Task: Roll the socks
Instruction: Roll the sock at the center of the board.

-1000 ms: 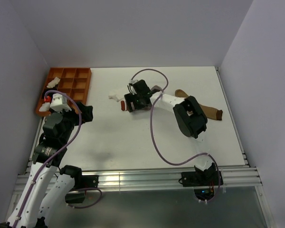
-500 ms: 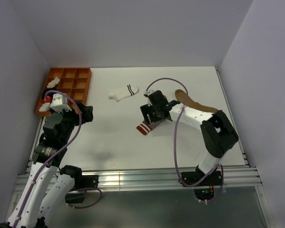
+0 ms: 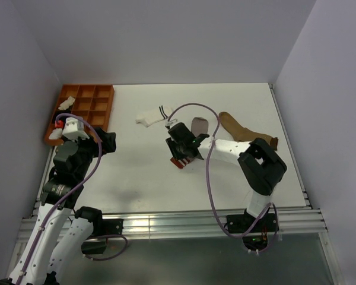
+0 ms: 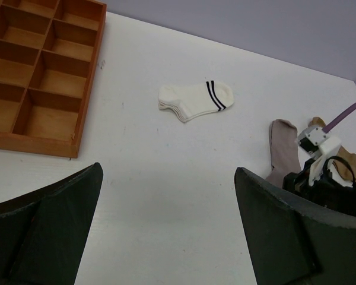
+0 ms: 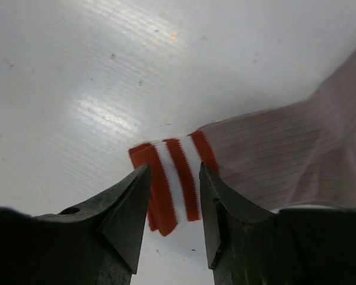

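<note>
The grey sock (image 3: pixel 199 126) lies flat mid-table, its red-striped white cuff (image 3: pixel 180 161) toward me. My right gripper (image 3: pixel 179 155) hovers right over that cuff with its jaws a little apart. In the right wrist view the cuff (image 5: pixel 172 178) lies on the table between the fingertips (image 5: pixel 130 196), not pinched. The short white sock with dark stripes (image 3: pixel 155 115) lies to the back left, also in the left wrist view (image 4: pixel 196 100). The tan-brown sock (image 3: pixel 243 133) lies to the right. My left gripper (image 3: pixel 108 142) is open and empty, above the table's left side.
An orange compartment tray (image 3: pixel 86 104) stands at the back left, with white sock bundles (image 3: pixel 66 103) at its left edge. Grey walls close the table on three sides. The right arm's purple cable (image 3: pixel 209 178) loops over the table's middle.
My right gripper pulled the grey sock from near the white sock toward the front, laid it out flat, then shifted left over the cuff. The left arm stayed still.
</note>
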Controlling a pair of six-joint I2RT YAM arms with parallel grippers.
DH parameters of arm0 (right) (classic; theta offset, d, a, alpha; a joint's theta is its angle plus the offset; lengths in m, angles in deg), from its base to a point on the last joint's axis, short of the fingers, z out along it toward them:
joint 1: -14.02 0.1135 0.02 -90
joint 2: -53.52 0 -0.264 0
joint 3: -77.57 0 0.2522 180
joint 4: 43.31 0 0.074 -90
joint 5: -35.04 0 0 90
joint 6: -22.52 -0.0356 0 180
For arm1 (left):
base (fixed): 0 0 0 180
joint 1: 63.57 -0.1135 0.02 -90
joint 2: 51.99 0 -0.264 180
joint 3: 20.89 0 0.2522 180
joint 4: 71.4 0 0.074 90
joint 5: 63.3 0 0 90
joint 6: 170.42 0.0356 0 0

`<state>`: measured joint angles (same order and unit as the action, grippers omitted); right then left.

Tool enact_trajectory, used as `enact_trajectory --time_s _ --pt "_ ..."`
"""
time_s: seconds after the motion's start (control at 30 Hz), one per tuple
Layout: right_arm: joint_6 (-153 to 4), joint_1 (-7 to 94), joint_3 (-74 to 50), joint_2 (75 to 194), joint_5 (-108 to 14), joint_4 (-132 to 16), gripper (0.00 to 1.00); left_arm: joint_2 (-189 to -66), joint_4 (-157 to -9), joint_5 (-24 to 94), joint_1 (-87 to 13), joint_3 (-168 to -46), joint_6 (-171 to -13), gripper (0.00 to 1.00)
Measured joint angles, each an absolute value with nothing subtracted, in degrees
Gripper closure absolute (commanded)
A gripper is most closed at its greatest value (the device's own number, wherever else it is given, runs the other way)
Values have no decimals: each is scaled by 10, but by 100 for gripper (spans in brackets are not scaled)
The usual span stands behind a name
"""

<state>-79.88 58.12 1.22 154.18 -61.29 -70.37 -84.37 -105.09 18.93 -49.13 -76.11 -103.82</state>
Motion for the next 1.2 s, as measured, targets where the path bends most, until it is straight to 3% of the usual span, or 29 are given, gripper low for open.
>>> enact_trajectory --time_s 0.43,0.7,1.2 --pt "-804 656 12 1586 -666 -706 64 -845 -1051 189 -491 -761 -1038 1" --pt "-805 685 11 1567 -683 -731 50 -846 -1051 189 -491 -761 -1038 1" --pt "-796 724 38 1542 -733 -739 51 -848 -1051 189 -491 -761 -1038 1"
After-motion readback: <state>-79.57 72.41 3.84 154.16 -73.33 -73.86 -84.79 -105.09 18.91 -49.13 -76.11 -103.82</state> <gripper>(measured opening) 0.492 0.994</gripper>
